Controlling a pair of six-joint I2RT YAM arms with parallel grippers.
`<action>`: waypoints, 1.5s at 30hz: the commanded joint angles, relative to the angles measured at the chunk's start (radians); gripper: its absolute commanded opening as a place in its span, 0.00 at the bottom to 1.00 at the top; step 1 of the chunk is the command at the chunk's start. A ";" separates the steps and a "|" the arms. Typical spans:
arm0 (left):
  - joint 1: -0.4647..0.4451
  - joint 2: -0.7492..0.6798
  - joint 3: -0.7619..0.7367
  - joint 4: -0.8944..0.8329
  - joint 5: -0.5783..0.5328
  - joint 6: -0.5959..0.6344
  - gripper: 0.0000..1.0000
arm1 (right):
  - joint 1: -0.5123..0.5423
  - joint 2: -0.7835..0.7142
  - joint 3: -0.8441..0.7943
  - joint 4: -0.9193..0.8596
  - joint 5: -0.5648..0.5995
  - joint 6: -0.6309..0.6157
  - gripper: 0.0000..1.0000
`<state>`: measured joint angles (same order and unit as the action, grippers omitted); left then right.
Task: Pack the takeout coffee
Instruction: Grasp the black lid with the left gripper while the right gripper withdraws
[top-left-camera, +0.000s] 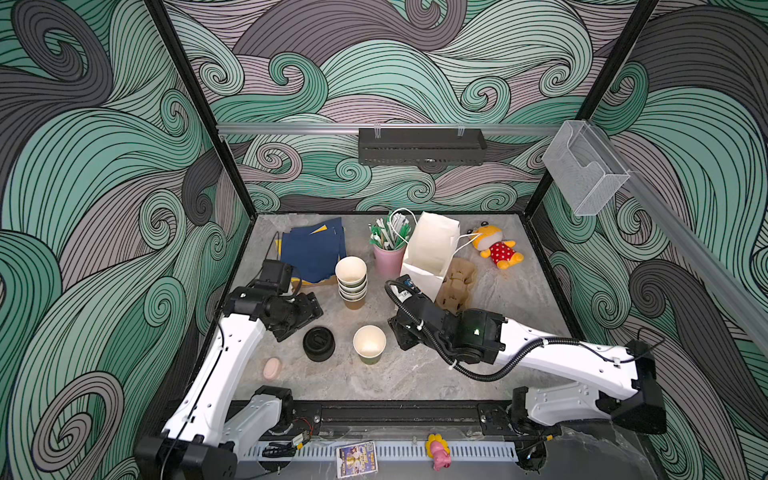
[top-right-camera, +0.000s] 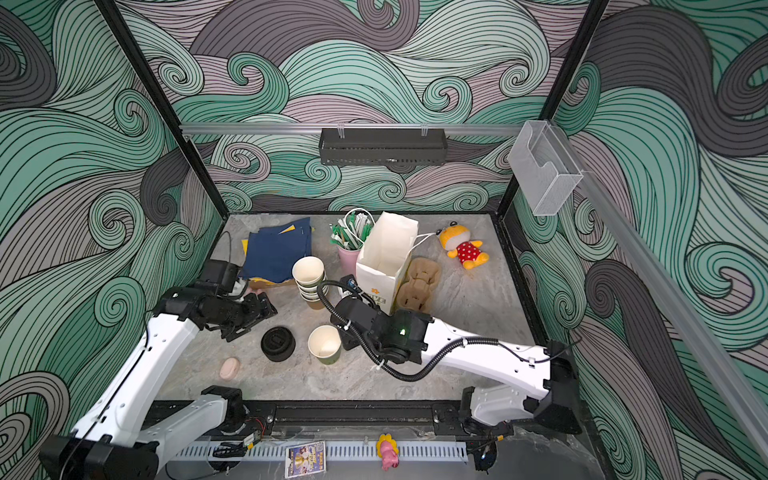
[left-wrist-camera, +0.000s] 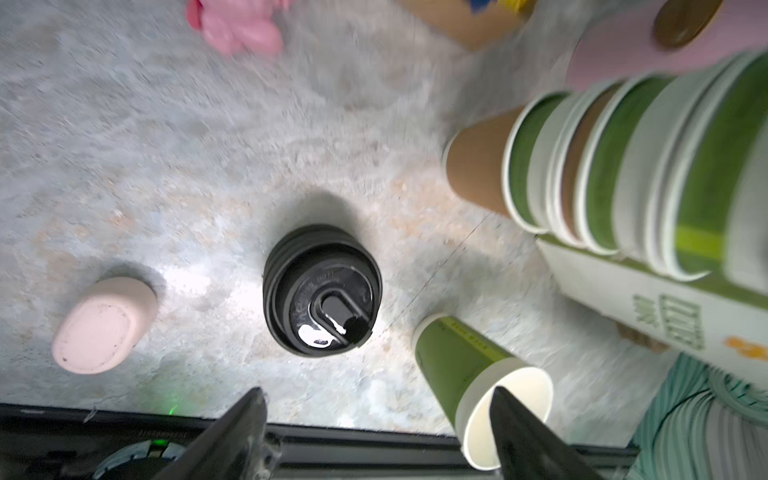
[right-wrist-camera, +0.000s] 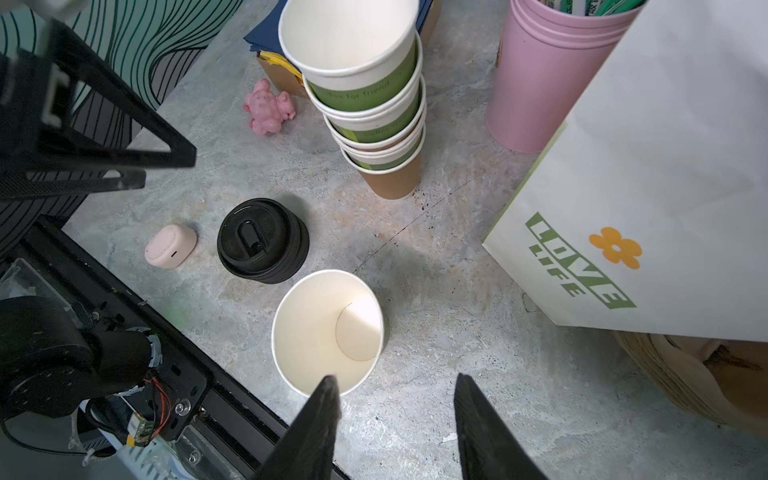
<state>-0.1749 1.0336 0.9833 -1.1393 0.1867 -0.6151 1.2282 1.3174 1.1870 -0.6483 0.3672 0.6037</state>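
Closest to the front edge of the counter (top-left-camera: 415, 374): a small pink case (top-left-camera: 272, 368), well off to the left, no part of the job. Just beyond it, side by side yet apart: a stack of black lids (top-left-camera: 318, 343) and a lone cup (top-left-camera: 369, 344), olive-green, white inside, upright, empty as far as can be seen, no lid on.

Hovering near the lids, on their left in both top views, the left hand (left-wrist-camera: 376, 392): spread wide, nothing between the fingers, touching nothing. Just right of the lone cup, the right hand (right-wrist-camera: 395, 377): parted, nothing held, one fingertip close by the rim; contact not clear from the wrist view.

Farther back, a stack of cups (top-left-camera: 351, 282), nested, upright, unlidded. Behind and to the right, a white paper bag (top-left-camera: 432, 253), standing open, seemingly empty, with a brown pulp carrier (top-left-camera: 457, 282) just beside it. At the back: pink cup of straws (top-left-camera: 388, 257), navy napkins (top-left-camera: 313, 253), a plush toy (top-left-camera: 496, 249).

Judged early in the task: one cup standing apart, nothing lidded, nothing in carrier or bag. Left to do, most likely: a second cup off the stack, a lid pressed onto each, both cups into the bag.
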 joint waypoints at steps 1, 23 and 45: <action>-0.076 0.011 -0.028 -0.086 -0.078 0.052 0.87 | -0.005 -0.004 0.016 -0.046 0.037 0.011 0.48; -0.198 0.213 -0.130 0.151 -0.223 0.018 0.81 | -0.006 -0.056 -0.030 -0.062 0.070 0.028 0.50; -0.213 0.271 -0.167 0.167 -0.252 0.030 0.72 | -0.005 -0.064 -0.046 -0.060 0.067 0.047 0.52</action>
<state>-0.3828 1.2949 0.8135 -0.9707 -0.0437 -0.5938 1.2282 1.2770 1.1500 -0.7002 0.4118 0.6304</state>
